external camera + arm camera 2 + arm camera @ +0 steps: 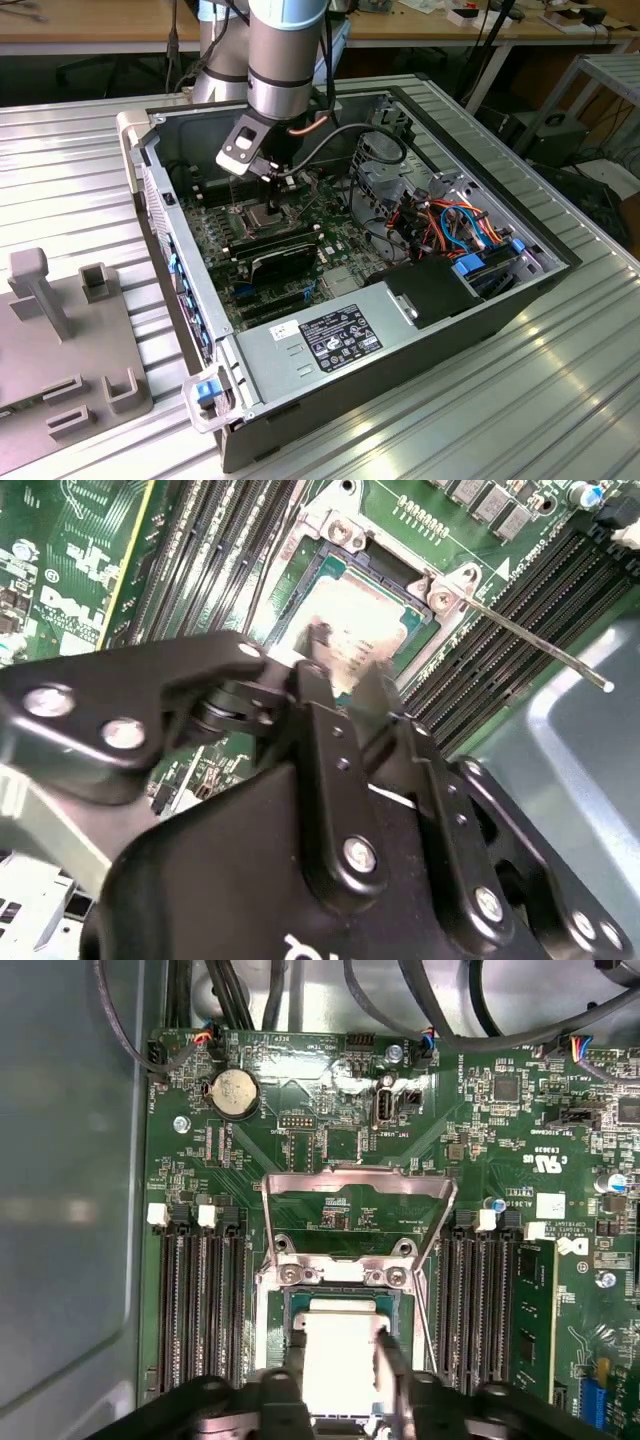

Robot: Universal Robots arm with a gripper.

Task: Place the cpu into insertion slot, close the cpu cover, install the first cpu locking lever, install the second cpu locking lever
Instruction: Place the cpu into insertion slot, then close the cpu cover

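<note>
The arm (285,50) reaches down into the open computer case (300,385), and its gripper (266,188) sits right over the insertion slot (262,215) on the green board (222,262). The first wrist view shows it properly: the gripper (340,1333) has its black fingers (297,1365) drawn in narrow, partly open just over the cpu (340,1370). The silver chip sits beneath them, down within the shiny rim of the insertion slot (272,1305) — though I can't say whether it is fully seated. On the slot's far side from the gripper the cpu cover (355,1178) stands swung up on its hinge, the board showing through its big window. Rows of black memory slots (200,1300) run along either side of the slot. In the second wrist view the cpu (350,610) shows pale beyond the fingertips (318,645), and a thin metal locking lever (530,635) juts up and away from a corner of the slot — not latched down.
</note>
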